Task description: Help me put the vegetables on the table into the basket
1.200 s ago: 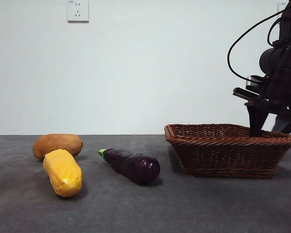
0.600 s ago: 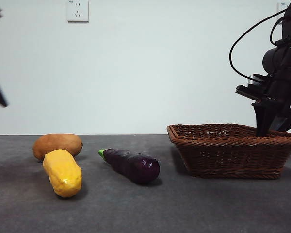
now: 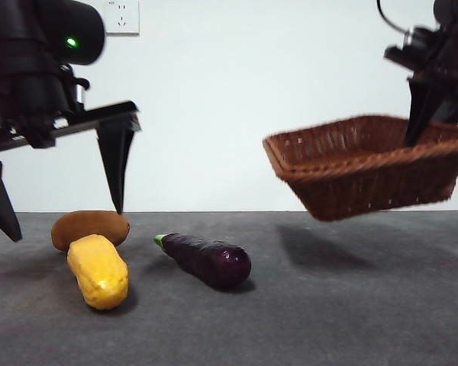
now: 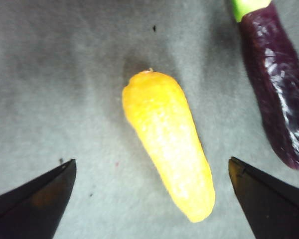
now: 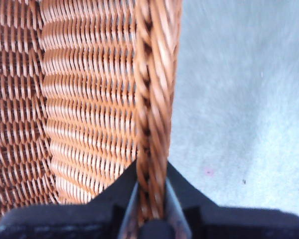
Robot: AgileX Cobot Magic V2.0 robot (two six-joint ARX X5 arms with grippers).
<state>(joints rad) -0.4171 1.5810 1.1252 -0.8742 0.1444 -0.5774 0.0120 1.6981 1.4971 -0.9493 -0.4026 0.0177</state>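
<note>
The yellow corn cob (image 3: pixel 98 271) lies on the table (image 3: pixel 305 320) at front left, the brown potato (image 3: pixel 88 226) just behind it, the purple eggplant (image 3: pixel 206 259) to its right. My left gripper (image 3: pixel 57 194) hangs open above the corn; in the left wrist view its gripper (image 4: pixel 152 199) has a jaw at each side of the corn (image 4: pixel 169 142), with the eggplant (image 4: pixel 276 89) beside. My right gripper (image 3: pixel 431 114) is shut on the rim of the wicker basket (image 3: pixel 366 164) and holds it tilted in the air at the right; the right wrist view shows the braided rim (image 5: pixel 152 119) pinched.
A white wall with a power socket (image 3: pixel 122 17) stands behind the table. The basket's shadow (image 3: pixel 320 248) falls on the table at the right.
The right gripper has lifted the basket off the table and it now hangs tilted. The left arm has come down into view over the corn and potato.
</note>
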